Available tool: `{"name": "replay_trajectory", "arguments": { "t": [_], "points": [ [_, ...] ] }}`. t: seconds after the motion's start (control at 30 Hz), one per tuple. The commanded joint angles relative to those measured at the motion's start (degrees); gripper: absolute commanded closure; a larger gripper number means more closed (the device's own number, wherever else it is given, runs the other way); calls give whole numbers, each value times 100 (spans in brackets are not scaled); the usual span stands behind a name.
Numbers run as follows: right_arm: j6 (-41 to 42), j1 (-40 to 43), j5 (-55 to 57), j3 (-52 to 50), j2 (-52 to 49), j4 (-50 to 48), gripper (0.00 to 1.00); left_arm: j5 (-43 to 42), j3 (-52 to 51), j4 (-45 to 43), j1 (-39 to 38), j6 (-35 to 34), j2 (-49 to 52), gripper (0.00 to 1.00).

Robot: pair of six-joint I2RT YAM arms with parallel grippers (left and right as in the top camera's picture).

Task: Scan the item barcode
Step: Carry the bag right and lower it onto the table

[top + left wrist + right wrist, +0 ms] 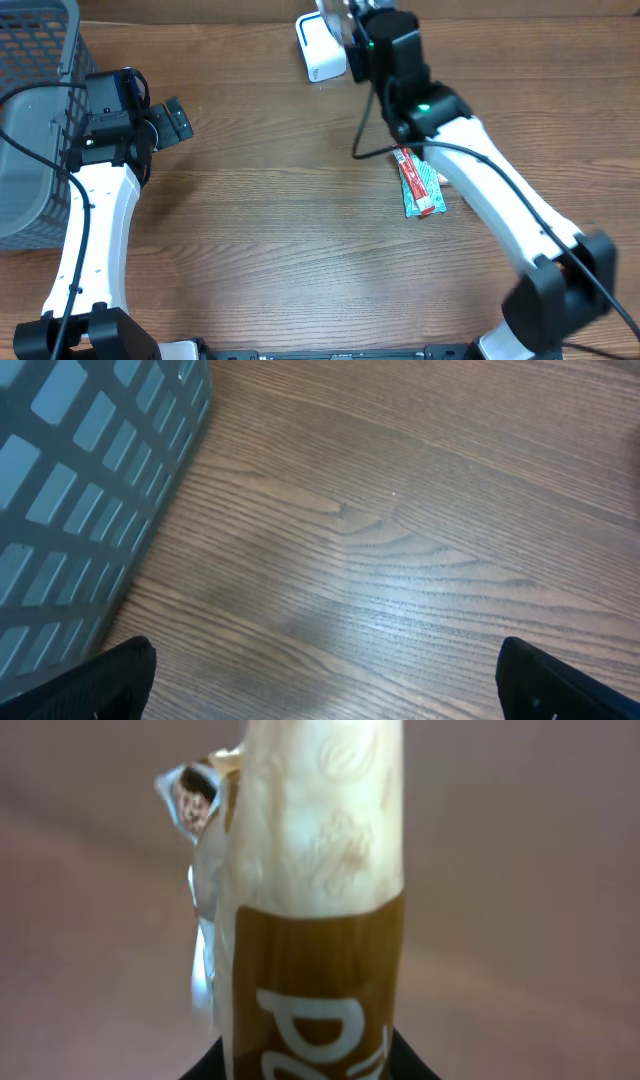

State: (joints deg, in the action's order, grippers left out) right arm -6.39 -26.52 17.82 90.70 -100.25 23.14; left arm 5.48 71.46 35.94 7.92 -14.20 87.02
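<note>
right arm holds a wrapped bar up by the white device; left arm idle and open

overhead: the wooden table (270, 240) has a wide bare stretch in the middle, between the two arms. a grey mesh basket (35, 100) fills the left edge, and the table's far edge runs along the top of the frame. the left gripper (172, 120) sits just right of the basket, its jaws apart and nothing between them. the right arm reaches from the lower right corner up to the far edge, where the right gripper (352, 28) sits just beside a white device (320, 48). what it holds is too small to make out from here. a red-and-green packet (420, 185) lies flat on the wood beside that arm's forearm, well apart from the basket. its print is too small to read.

left wrist: the two dark fingertips (90, 685) show only in the lower corners, spread wide over bare wood. the basket wall stands close on the left, and the room ahead and to the right is open table.

right wrist: the jaws are clamped on a wrapped bar (315, 890), held upright and very close to the lens. the wrapper is cream above and brown below, with a crinkled sealed end showing at the upper left. white lettering on the brown band is cut off by the frame; only what looks like a "p" can be read.
</note>
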Motion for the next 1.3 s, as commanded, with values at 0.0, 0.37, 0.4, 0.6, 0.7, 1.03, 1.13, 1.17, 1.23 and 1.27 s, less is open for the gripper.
{"name": "replay_trajectory", "arguments": {
  "t": [0.0, 0.37, 0.4, 0.6, 0.7, 1.03, 1.13, 1.17, 1.23, 1.27],
  "points": [
    [800, 120, -903, 13, 210, 1198, 96, 68, 55, -20, -7, -15, -13, 0],
    [-715, 382, -1950, -264, 212, 4710, 96, 68, 55, -20, -7, -15, -13, 0],
    [-774, 382, -1943, -304, 212, 4719, 96, 68, 55, -20, -7, -15, -13, 0],
    [-1648, 382, -1952, -754, 208, 4704, 96, 68, 55, -20, -7, -15, -13, 0],
    [-2074, 378, -1941, -1058, 208, 4625, 96, 68, 55, -20, -7, -15, -13, 0],
    [-2135, 378, -1462, -1464, 208, 3812, 68, 68, 55, -20, -7, -15, -13, 0],
    [-2131, 378, -1268, -1464, 208, 3676, 30, 68, 55, -20, -7, -15, -13, 0],
    [-2131, 378, -1233, -1464, 208, 3633, 19, 68, 55, -20, -7, -15, -13, 0],
    [-2131, 378, -1231, -1464, 208, 3580, 10, 68, 55, -20, -7, -15, -13, 0],
    [-2131, 378, -1231, -1464, 208, 3556, 0, 70, 55, -20, -7, -15, -13, 0]
  ]
}}
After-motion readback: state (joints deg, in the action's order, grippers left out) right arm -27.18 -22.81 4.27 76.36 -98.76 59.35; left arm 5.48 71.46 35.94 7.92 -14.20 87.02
